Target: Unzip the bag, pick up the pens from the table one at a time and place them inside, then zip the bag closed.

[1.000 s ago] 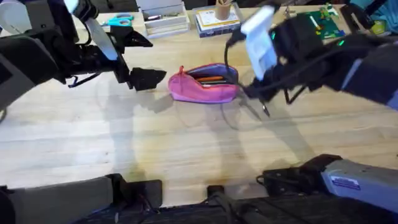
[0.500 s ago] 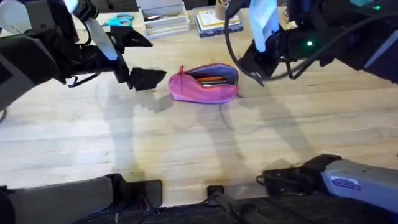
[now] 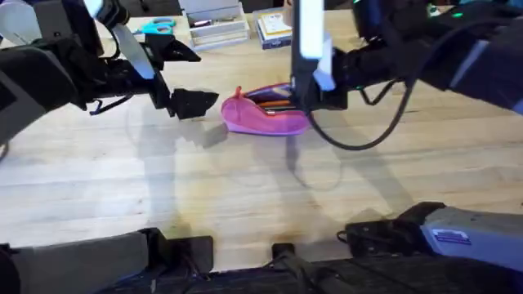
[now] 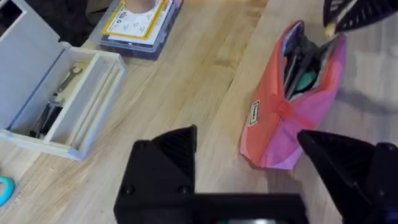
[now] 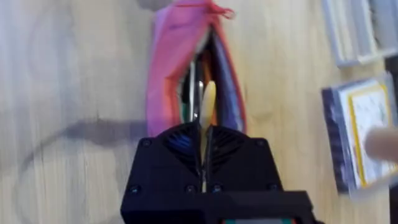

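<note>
The pink bag [image 3: 260,119] lies unzipped on the table [image 3: 245,188], with pens [image 4: 297,70] showing in its opening. My right gripper [image 5: 204,132] hangs over the bag's right end [image 3: 307,96], shut on a thin tan pen [image 5: 208,102] whose tip points down into the open bag [image 5: 166,74]. My left gripper [image 3: 185,78] hovers just left of the bag, open and empty. In the left wrist view its fingers [image 4: 163,163] spread wide in front of the bag [image 4: 280,121], and the tan pen tip [image 4: 330,28] shows at the bag's far end.
Along the far edge lie blue-handled scissors [image 3: 155,27] and a case with a yellow card [image 4: 134,22]. A grey open box holding tools [image 4: 59,93] sits behind my left gripper. The right arm's black cable [image 3: 359,139] loops low beside the bag.
My right gripper swung from the bag's right, up toward the far edge, then left and down over the bag's right end. The left arm stayed still.
</note>
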Robot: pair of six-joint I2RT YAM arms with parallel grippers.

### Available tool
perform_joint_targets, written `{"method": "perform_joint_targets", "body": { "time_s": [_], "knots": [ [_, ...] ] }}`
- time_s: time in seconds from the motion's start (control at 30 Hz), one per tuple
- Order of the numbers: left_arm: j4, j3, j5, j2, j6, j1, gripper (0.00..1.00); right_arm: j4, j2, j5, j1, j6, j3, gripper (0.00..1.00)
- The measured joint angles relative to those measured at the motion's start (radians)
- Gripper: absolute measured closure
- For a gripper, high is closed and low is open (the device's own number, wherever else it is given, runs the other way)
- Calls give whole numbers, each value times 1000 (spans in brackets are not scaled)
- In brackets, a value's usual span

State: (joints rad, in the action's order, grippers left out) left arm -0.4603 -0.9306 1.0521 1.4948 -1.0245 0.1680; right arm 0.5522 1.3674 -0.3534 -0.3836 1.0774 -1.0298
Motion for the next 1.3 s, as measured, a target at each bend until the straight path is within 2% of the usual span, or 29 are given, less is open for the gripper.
{"method": "perform_joint_targets", "body": {
  "time_s": [0.3, 0.5, 0.87, 0.9, 1.03, 1.07, 1.3],
  "knots": [
    [0, 0, 0, 0, 0, 0, 7, -48, 128, -10, -42, 176, 0, 970],
    [0, 0, 0, 0, 0, 0, 7, -133, 181, -11, -43, 208, 0, 970],
    [0, 0, 0, 0, 0, 0, 8, -161, 223, -10, -108, 218, 0, 970],
    [0, 0, 0, 0, 0, 0, 8, -182, 223, -10, -109, 218, -1, 679],
    [0, 0, 0, 0, 0, 0, 8, -190, 224, -10, -109, 215, -6, 108],
    [0, 0, 0, 0, 0, 0, 6, -193, 223, -10, -109, 214, -8, 32],
    [0, 0, 0, 0, 0, 0, 7, -192, 222, -9, -109, 190, -12, 4]
  ]
}}
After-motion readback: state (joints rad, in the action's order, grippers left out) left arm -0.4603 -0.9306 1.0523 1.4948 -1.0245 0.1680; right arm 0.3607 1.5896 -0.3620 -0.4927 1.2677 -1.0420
